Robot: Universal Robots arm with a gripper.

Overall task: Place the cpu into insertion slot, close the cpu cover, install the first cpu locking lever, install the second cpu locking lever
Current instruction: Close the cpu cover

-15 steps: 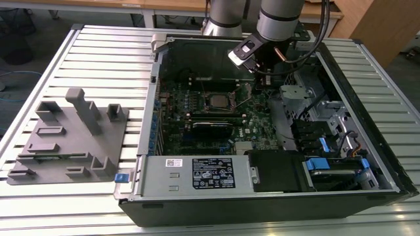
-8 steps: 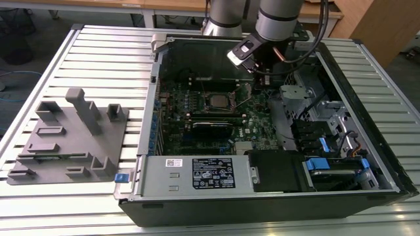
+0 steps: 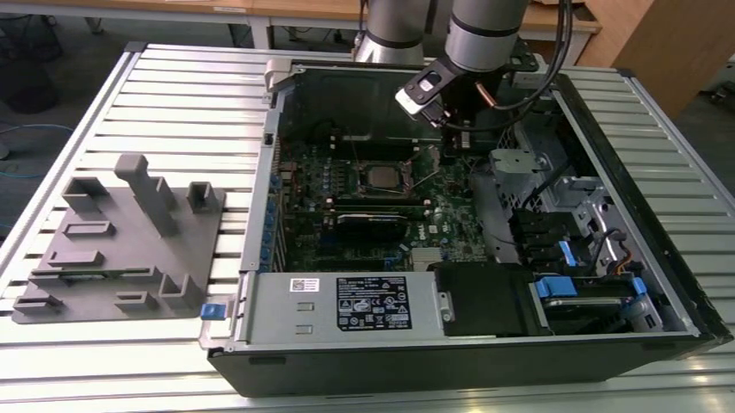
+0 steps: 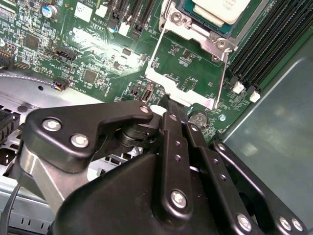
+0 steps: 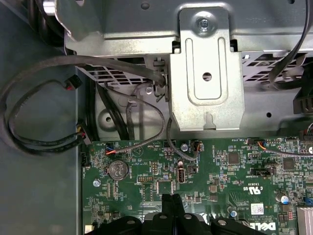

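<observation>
The cpu (image 3: 379,176) lies silver face up in the insertion slot (image 4: 186,5) on the green motherboard; the second wrist view also shows the cpu (image 4: 222,9). The cpu cover (image 4: 182,93), a silvery frame, stands swung open off the slot, and green board shows through its cut-out. My gripper (image 4: 165,101) is shut, its narrow tip touching the cover's free edge. In the exterior view the gripper (image 3: 450,142) hangs inside the case just to the right of the cpu. The first wrist view shows the closed fingertips (image 5: 169,199) over the board.
The open computer case (image 3: 258,215) lies on a slatted table. A grey fixture block (image 3: 120,241) sits at the exterior view's left. Memory slots (image 4: 266,41) run beside the socket. A metal bracket (image 5: 205,73), loose cables (image 5: 44,142) and a coin battery (image 5: 118,169) lie nearby.
</observation>
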